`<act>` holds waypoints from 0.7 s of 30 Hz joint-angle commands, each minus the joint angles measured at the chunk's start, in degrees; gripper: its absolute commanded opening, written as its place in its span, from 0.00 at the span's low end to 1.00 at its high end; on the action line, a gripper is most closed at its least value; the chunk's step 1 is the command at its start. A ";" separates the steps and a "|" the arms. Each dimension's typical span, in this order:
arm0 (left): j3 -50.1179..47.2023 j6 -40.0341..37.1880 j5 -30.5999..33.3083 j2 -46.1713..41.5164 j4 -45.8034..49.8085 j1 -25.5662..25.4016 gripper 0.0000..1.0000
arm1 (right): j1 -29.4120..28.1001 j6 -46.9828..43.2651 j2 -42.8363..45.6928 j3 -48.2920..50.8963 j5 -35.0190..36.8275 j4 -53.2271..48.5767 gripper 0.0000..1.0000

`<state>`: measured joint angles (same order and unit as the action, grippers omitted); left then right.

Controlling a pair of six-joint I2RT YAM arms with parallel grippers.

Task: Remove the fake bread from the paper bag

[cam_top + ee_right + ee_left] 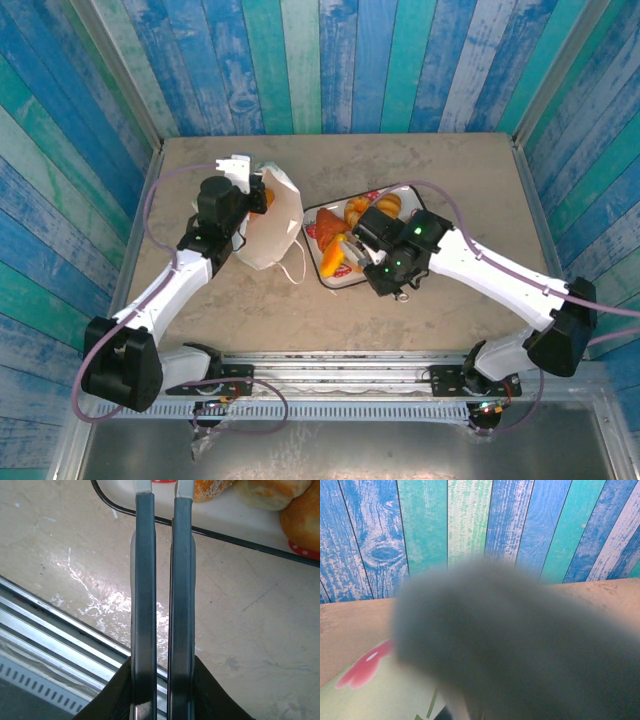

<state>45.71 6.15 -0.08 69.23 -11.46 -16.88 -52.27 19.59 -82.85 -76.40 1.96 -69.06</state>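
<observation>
Closest to the lens, the right tool (164, 487) shows two dark rubber-faced fingers (145, 580) drawn almost together with nothing between them. Their pale tips reach just over the rim of the white strawberry-print tray (225, 515). That tray lies just right of the tall white paper bag (275, 230), and most of the glossy orange and golden-brown fake bread (335, 262) sits on it, out of the bag. One orange piece (268, 196) shows inside the bag's open mouth. The left tool (237, 170) is at the bag's far-left rim and is closed. Whether it pinches the paper cannot be told, since its own camera gives only a grey blur.

Trouble would most likely come from the bag. It is thin paper, so a tug or a release at the rim could fold the mouth over the piece inside. A thin loop handle (295, 268) trails from the bag's right side toward the tray and could snag the right tool as it reaches across. Glossy loaves may also squirt from a pinch.

The table (450, 160) is a mottled beige slab, with blue and teal plank walls (320, 60) behind the bag and on both sides of it.
</observation>
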 commanded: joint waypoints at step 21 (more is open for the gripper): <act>1.35 -0.01 -1.24 -1.72 -0.08 -0.07 0.00 | -0.02 -7.59 -6.64 -4.89 5.97 0.36 0.22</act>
<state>45.71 6.17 -0.62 69.23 -11.44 -16.88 -52.38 14.06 -88.51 -79.53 6.22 -68.53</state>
